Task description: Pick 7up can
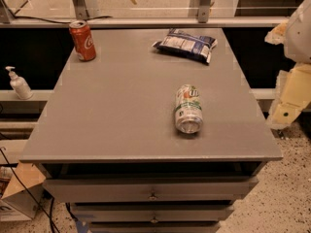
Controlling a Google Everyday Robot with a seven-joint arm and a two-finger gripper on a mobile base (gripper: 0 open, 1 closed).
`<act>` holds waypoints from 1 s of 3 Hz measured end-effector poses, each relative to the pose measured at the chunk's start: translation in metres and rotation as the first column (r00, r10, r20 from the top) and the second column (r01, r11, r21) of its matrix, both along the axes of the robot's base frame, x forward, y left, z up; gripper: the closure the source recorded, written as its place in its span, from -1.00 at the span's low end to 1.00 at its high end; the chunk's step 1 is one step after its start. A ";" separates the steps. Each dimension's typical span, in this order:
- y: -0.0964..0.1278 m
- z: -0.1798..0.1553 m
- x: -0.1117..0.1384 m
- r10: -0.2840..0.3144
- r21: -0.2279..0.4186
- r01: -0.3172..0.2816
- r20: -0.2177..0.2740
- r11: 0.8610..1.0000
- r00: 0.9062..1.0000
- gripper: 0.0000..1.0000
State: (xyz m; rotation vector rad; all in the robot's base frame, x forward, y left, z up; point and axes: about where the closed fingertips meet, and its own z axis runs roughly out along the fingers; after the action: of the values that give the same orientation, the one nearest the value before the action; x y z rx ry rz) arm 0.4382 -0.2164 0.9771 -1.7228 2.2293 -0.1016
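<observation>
The 7up can (188,108) lies on its side on the grey cabinet top (121,106), right of centre and near the front edge. Its green and white label faces up and a silver end points toward the camera. My gripper (286,101) shows as cream-coloured parts at the right edge of the view, beyond the cabinet's right side. It is well apart from the can and holds nothing that I can see.
A red Coca-Cola can (82,40) stands upright at the back left corner. A dark blue chip bag (185,44) lies at the back, right of centre. A white pump bottle (19,83) stands on a ledge to the left. Drawers (153,191) sit below the top.
</observation>
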 end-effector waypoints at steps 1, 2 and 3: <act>0.001 0.001 0.001 0.001 -0.002 -0.001 0.004 1.000 1.000 -1.00; 0.020 0.009 0.023 -0.015 0.060 0.013 0.039 0.998 0.999 -1.00; 0.066 0.011 0.051 0.009 0.135 -0.020 0.080 0.991 0.997 -1.00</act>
State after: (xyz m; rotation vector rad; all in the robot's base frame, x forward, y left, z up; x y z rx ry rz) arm 0.4892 -0.1506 0.9878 -1.6344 2.1150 -0.0140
